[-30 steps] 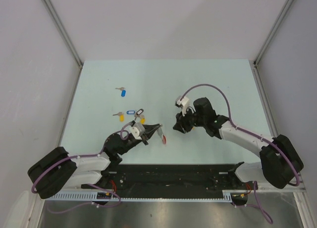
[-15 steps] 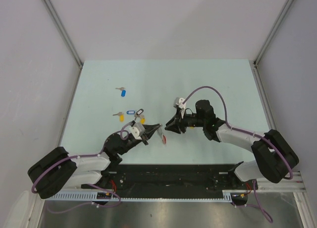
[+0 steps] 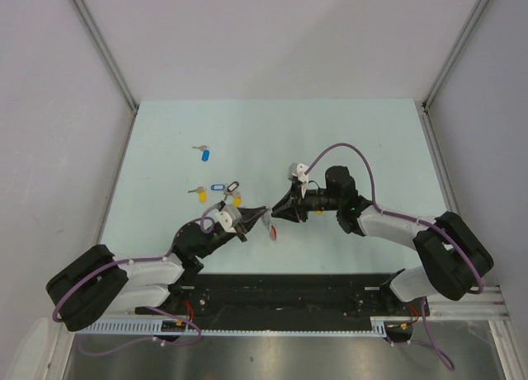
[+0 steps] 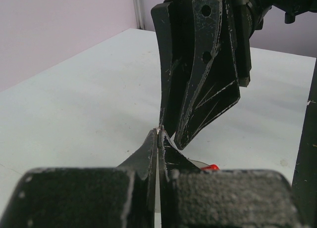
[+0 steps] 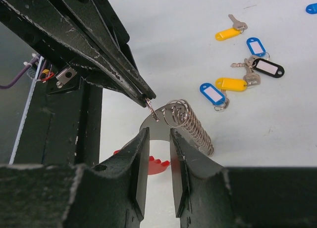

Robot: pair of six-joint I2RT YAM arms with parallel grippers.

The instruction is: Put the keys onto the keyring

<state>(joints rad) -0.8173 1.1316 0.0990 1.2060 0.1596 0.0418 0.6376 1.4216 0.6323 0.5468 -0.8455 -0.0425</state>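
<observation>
so the left gripper [image 5: 148,95] is clenched on the keyring [image 5: 193,126] loop, and the right gripper [image 5: 158,134], jaws apart, straddles the keyring just below that pinch.

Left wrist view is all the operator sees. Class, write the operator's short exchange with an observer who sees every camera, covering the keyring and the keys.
Operator: What is my left pincer pinching?
Observer: A small end ring of the keyring, right beside its wire coil.
Operator: Where are the keys?
Observer: Lying on the table beyond the keyring, apart from it, with yellow, blue and black tags.
</observation>
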